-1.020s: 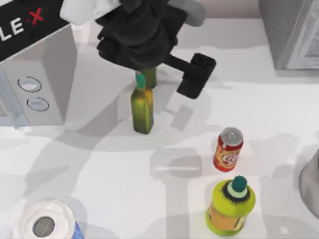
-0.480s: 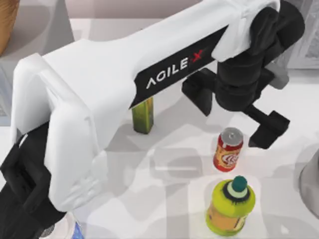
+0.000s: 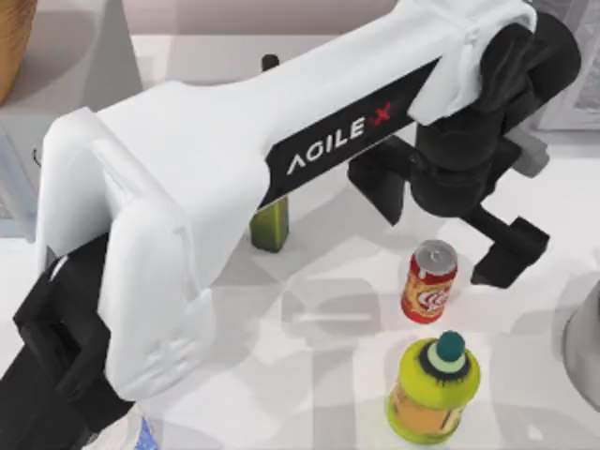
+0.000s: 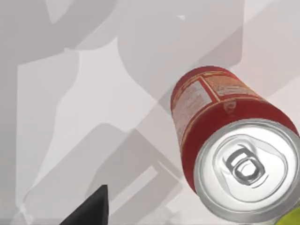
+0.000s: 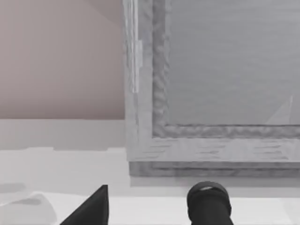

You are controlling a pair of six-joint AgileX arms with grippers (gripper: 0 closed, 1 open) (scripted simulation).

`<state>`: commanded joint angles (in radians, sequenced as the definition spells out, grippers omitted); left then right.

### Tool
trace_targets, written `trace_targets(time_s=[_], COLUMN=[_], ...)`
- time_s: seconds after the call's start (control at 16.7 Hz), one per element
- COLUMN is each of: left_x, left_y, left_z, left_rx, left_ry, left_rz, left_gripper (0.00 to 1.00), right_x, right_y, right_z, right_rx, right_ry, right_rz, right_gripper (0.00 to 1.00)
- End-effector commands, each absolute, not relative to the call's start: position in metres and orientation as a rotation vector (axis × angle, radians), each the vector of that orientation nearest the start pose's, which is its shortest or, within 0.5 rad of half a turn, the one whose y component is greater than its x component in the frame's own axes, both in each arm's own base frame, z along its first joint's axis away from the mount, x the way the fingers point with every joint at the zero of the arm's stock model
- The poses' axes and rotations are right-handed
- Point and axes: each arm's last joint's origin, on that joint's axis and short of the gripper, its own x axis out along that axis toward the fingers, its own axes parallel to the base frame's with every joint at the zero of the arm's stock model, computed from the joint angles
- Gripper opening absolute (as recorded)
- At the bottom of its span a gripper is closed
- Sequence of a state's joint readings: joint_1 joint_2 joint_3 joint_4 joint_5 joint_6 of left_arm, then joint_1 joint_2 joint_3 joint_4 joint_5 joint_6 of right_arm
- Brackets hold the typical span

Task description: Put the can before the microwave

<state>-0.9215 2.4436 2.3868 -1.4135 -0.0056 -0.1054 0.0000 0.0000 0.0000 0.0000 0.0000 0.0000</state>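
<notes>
The white AgileX left arm has swung across from the table's left edge, its black left gripper [image 3: 448, 225] now hovering wide open and empty just above the small red aluminium can [image 3: 429, 281], standing right of centre; a squat yellow-green plastic bottle [image 3: 433, 384] sits beside; grasp looks imminent

You have a fat yellow-green bottle [image 3: 433, 391] with a teal cap at five o'clock on the white table [image 3: 309, 375]. A slimmer green bottle [image 3: 270, 223] stands near centre, and a grey box [image 5: 225, 84] sits at two o'clock.
</notes>
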Motion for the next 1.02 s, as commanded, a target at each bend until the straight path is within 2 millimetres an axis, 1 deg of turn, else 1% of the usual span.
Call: trace_targets(time_s=[0.12,0.42,0.54,0.72,1.02], left_x=[0.300,0.302,0.302,0.302,0.302], left_y=[-0.385,-0.388,-0.388,-0.388,-0.388], left_z=[0.207,0.165,0.159,0.159,0.159], left_rx=[0.591,0.590,0.590,0.590,0.590], left_ry=[1.383,1.382,1.383,1.383,1.383], left_rz=[-0.651,-0.652,-0.651,-0.651,-0.651], left_gripper=[1.00,1.00,1.00,1.00,0.62], right_x=[0.106,0.106,0.106,0.106,0.106], right_y=[-0.001,-0.001,-0.001,-0.001,-0.001], right_z=[0.160,0.160,0.160,0.160,0.160], right_rx=[0.000,0.000,0.000,0.000,0.000], right_ry=[0.000,0.000,0.000,0.000,0.000], right_rz=[0.000,0.000,0.000,0.000,0.000], right_gripper=[1.00,1.00,1.00,1.00,1.00])
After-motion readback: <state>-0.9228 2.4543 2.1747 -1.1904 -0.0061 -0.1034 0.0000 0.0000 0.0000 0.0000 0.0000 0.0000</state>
